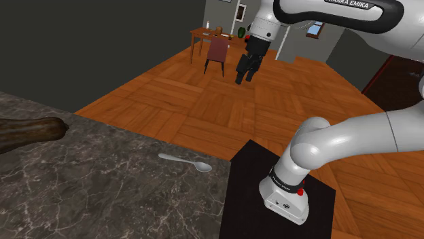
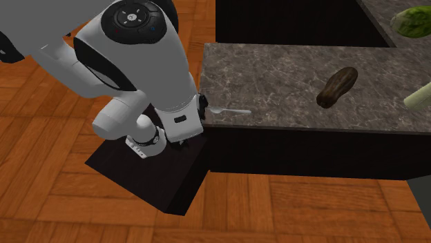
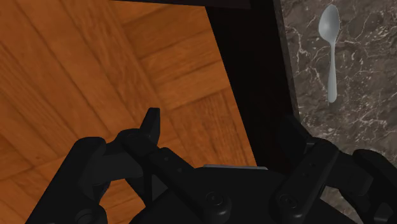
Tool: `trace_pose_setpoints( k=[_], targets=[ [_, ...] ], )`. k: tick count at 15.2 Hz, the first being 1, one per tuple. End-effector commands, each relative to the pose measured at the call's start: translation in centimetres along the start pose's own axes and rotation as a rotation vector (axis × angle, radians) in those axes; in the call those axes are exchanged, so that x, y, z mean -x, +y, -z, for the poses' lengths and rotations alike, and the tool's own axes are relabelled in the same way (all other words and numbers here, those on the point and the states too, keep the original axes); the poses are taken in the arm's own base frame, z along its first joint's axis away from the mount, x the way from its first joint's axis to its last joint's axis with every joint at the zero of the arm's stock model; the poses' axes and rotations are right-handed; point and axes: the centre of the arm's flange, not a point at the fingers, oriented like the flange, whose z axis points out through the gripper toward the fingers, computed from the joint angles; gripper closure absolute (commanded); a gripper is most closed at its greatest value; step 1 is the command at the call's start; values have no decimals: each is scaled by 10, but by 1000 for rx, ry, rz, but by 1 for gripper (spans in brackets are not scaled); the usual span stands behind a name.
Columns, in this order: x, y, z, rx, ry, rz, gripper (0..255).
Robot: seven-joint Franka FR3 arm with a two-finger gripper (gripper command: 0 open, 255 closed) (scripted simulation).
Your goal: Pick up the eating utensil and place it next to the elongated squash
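Bare counter (image 1: 102,183) is being left open between the spoon (image 1: 185,162) and the squash (image 1: 30,132). The spoon is being separated from the stand (image 1: 244,197) by bare counter. The gripper (image 1: 244,78) is being surrounded by open air above the floor (image 1: 204,102).

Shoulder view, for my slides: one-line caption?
Open gripper hangs over the wooden floor; spoon lies on the stone counter, apart from the dark squash at the view's left.

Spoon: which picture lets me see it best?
The wrist view. There the spoon lies whole on the marbled counter, bowl and handle both clear. The shoulder view shows it whole too, but slim, near the counter's edge. The second exterior view shows a pale sliver beside the arm.
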Motion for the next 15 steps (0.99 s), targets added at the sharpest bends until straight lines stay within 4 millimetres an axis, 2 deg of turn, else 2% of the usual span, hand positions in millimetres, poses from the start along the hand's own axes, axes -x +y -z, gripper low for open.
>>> trace_pose_setpoints(
  k=[1, 15],
  targets=[
    [0, 0, 0, 0, 0, 0, 0],
    [8, -130, -128, -16, 84, 120, 0]
  ],
)
